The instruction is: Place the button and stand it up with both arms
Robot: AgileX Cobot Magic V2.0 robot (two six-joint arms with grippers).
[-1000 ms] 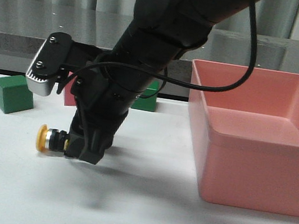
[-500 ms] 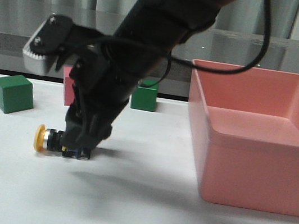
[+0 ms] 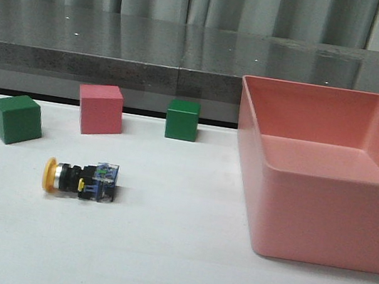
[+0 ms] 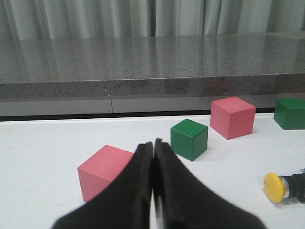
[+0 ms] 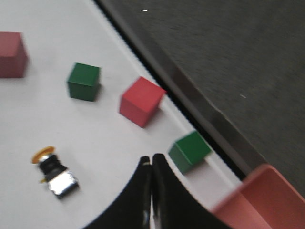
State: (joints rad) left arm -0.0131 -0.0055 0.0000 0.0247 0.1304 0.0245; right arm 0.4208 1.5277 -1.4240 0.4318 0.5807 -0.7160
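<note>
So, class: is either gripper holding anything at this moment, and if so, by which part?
Nothing is held. The left gripper and right gripper are both shut on nothing; the button lies on its side on the table.

- The button (image 3: 79, 178) has a glossy yellow plastic cap, a shiny metal ring, a matt black body and a clear bluish plastic block.
- The pink bin (image 3: 329, 171) looks like smooth plastic with a soft sheen.
- The table (image 3: 156, 259) is smooth, matt white.
- The ledge (image 3: 119, 37) behind is polished, speckled grey stone.
- The cubes (image 3: 99, 109) look matt.
</note>
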